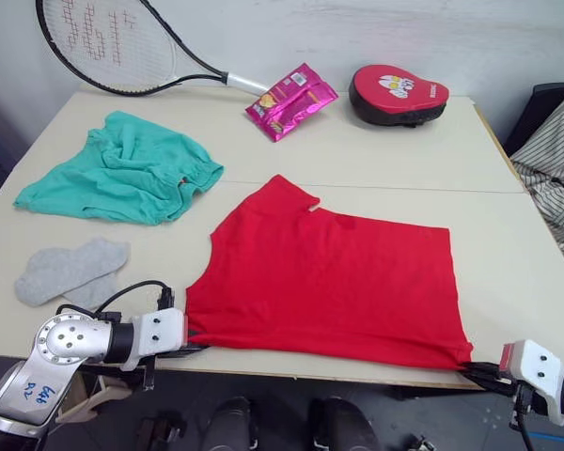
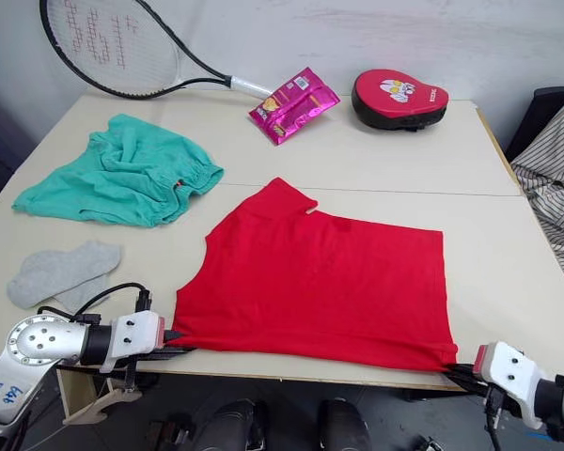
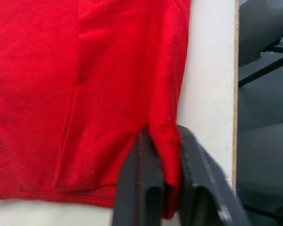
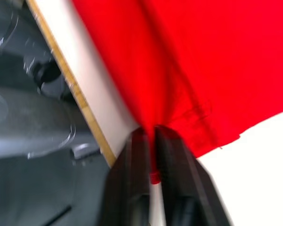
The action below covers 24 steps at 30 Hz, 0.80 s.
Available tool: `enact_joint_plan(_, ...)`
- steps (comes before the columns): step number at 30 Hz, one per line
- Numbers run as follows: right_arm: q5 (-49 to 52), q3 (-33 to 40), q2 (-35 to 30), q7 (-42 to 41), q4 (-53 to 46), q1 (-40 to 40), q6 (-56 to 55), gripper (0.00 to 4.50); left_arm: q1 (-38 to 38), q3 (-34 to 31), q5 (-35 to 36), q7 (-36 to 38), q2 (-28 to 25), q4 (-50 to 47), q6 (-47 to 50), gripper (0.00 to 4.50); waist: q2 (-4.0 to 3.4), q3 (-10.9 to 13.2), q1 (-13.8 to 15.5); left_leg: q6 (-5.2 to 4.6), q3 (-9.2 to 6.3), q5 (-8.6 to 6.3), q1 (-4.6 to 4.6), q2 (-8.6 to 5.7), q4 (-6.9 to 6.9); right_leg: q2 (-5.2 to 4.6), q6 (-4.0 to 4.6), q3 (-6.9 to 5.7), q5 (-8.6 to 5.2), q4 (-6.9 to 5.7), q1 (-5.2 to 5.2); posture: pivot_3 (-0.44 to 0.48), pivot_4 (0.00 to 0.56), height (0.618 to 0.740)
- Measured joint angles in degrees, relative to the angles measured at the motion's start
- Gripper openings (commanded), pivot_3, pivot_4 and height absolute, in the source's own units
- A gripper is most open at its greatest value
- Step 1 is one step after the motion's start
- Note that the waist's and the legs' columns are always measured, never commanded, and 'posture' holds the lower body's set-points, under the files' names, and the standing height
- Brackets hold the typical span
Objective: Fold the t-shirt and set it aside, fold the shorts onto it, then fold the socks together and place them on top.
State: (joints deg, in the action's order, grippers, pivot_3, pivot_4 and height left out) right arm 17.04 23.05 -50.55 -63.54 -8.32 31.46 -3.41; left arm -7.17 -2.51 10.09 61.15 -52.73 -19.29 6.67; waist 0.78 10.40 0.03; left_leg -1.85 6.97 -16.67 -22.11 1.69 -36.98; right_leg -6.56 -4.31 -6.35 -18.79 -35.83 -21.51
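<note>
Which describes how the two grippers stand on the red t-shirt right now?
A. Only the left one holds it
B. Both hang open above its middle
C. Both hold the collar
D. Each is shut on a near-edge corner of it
D: the left gripper and the right gripper each pinch red cloth of the t-shirt at its two corners by the table's near edge.

We see the red t-shirt (image 1: 324, 282) lying flat on the table's near half, its near edge along the table's front edge and one corner peaked toward the far side. The teal shorts (image 1: 127, 171) lie rumpled at the far left, well apart from it. Our two light-grey socks (image 1: 70, 272) lie overlapping near the shorts, left of the t-shirt.
</note>
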Motion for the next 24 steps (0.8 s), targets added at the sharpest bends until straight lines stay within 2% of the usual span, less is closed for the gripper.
enact_joint_plan(3,0.6,0.0,-2.2,-1.5,-3.3,1.7,3.5,2.29,0.3,-2.4,3.4,1.5,-0.8,-0.3,2.0,2.50,-0.02,0.0,-0.1,0.01,0.00,0.00,0.00,0.02,0.04,0.00,0.07,-0.01,-0.03,-0.01,-0.05,0.000,0.150,0.740)
enact_joint_plan(7,3.2,2.5,-3.7,-4.8,-6.9,4.1,8.0,3.74,-0.7,-7.5,9.7,6.6,-5.2,-0.9,6.5,3.79,-0.22,0.1,0.0,0.06,-0.03,-0.01,-0.08,0.03,0.09,0.00,0.13,-0.07,-0.07,0.01,-0.11,0.000,0.150,0.740)
enact_joint_plan(9,5.2,5.9,-4.4,-6.8,-7.9,3.3,8.4,4.41,-1.0,-10.6,15.1,10.3,-8.5,-0.6,12.2,4.39,-0.42,0.3,-0.1,0.05,-0.02,-0.01,-0.10,0.02,0.07,0.00,0.12,-0.09,-0.07,0.00,-0.12,0.000,0.150,0.740)
enact_joint_plan(13,12.1,11.4,-7.1,-9.2,-12.7,0.9,15.4,4.46,2.1,-15.4,23.1,16.3,-14.2,1.9,21.9,4.45,-0.54,0.4,-0.1,0.05,-0.03,0.02,-0.06,0.03,0.04,0.01,0.11,-0.10,-0.06,-0.06,-0.11,0.000,0.150,0.740)
enact_joint_plan(16,17.6,12.3,-10.2,-9.3,-14.1,-3.6,24.0,4.46,10.0,-15.2,26.5,16.0,-13.7,5.9,26.8,4.45,-0.72,0.6,0.0,0.03,-0.04,0.03,-0.10,0.02,0.00,0.00,0.08,-0.09,-0.04,-0.07,-0.13,0.000,0.150,0.740)
enact_joint_plan(18,21.4,11.5,-12.6,-7.1,-13.1,-12.6,29.6,4.46,20.4,-14.0,27.4,12.0,-9.3,10.7,28.9,4.45,-0.84,0.7,0.1,-0.05,-0.08,0.08,-0.17,-0.01,-0.09,0.00,0.03,-0.08,0.06,-0.07,-0.14,0.000,0.150,0.740)
enact_joint_plan(20,23.6,8.1,-14.5,-4.8,-9.9,-24.3,33.2,4.46,27.3,-11.1,26.7,10.7,-8.4,14.9,29.6,4.45,-0.71,0.8,-0.1,-0.03,-0.08,0.15,-0.18,-0.03,-0.07,0.00,0.02,-0.12,0.11,-0.07,-0.18,0.000,0.150,0.740)
enact_joint_plan(23,22.7,2.3,-13.8,-2.1,-3.5,-36.8,34.1,4.46,34.2,-6.9,23.3,11.0,-6.8,20.3,27.2,4.45,-0.65,0.8,-0.3,0.04,0.07,0.44,-0.28,-0.05,0.00,0.03,0.06,-0.11,0.08,-0.06,-0.33,0.000,0.150,0.740)
enact_joint_plan(24,20.2,-1.4,-11.0,0.0,1.7,-43.8,33.1,4.46,39.4,-4.4,20.5,9.6,-3.7,25.4,25.3,4.45,-0.61,0.8,-0.2,0.05,0.11,0.45,-0.31,-0.04,-0.10,0.11,0.05,-0.14,0.08,-0.09,-0.31,0.000,0.150,0.740)
